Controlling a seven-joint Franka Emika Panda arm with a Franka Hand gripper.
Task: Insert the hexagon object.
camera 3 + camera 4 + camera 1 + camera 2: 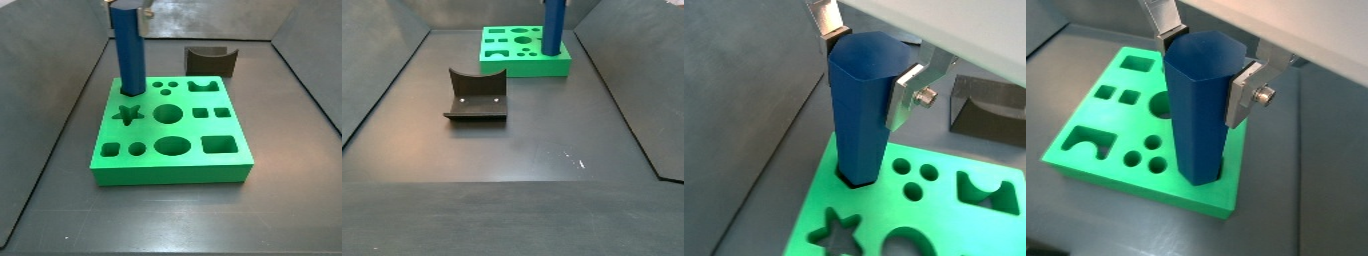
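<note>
The hexagon object (862,110) is a long blue faceted bar standing upright, its lower end in a hole at a corner of the green board (938,215). It also shows in a wrist view (1200,110) and in both side views (128,55) (553,25). My gripper (865,60) is at the bar's top end, its silver fingers (905,95) against opposite faces, shut on the bar. The board (167,135) carries several shaped holes, among them a star, circles and squares. In a side view the gripper is mostly cut off above the frame.
A dark grey block with a curved notch (209,60) stands behind the board, and it also shows in a side view (476,97) and a wrist view (989,110). Grey walls enclose the dark floor (516,150).
</note>
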